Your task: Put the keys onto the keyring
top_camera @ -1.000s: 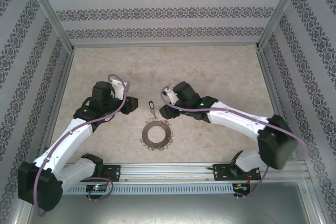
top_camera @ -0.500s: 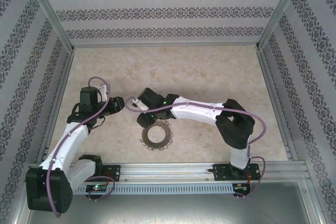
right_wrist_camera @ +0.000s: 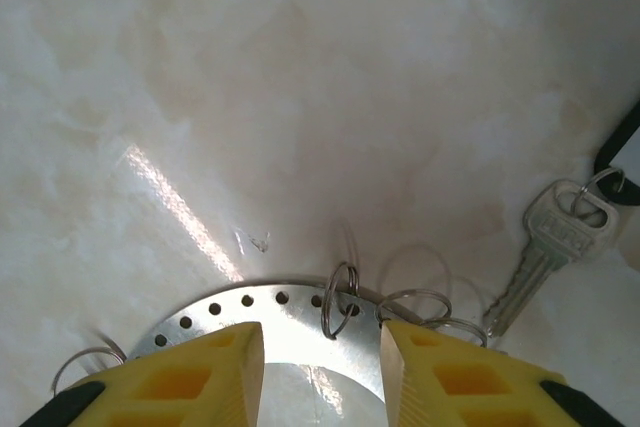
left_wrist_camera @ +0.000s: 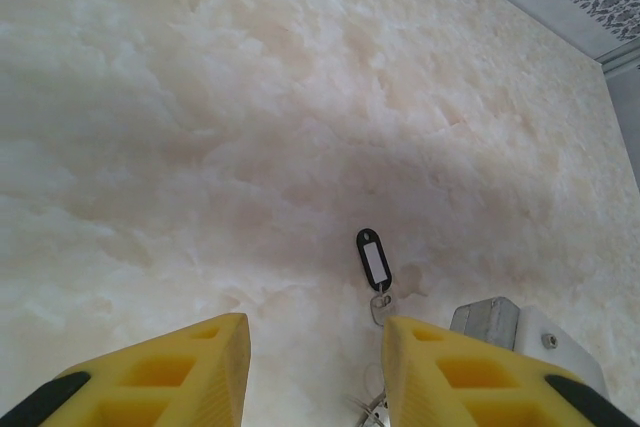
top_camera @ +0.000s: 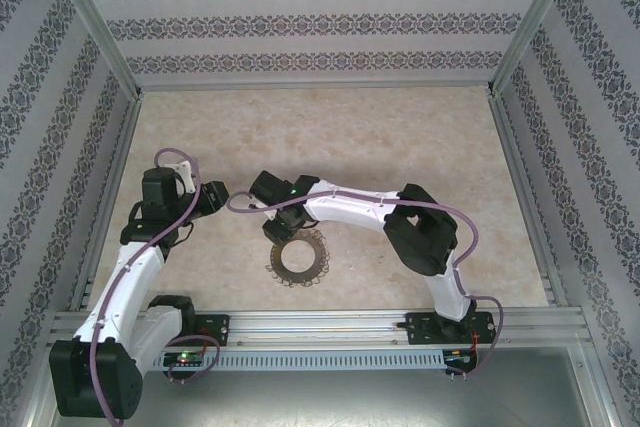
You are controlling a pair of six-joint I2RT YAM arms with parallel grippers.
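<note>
Swung left since a second ago: your right arm, now lying across the near middle of the table; your left arm has pulled back. Right gripper: jaws parted, straddling the far rim of the keyring, one upright loop between them; ring's near half cut off. Left gripper: jaws apart, empty. Keys: flat just beyond the keyring, tag cropped; the right wrist covers them from above. Far half of the table lies open to you, up to the patterned walls.

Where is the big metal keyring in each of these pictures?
Top external: keyring just left of centre, below the middle.
Left wrist: edge loops at the bottom, framed by the left gripper.
Right wrist: bottom centre, framed by the right gripper.
Shared landmark: the key, in both wrist views.
</note>
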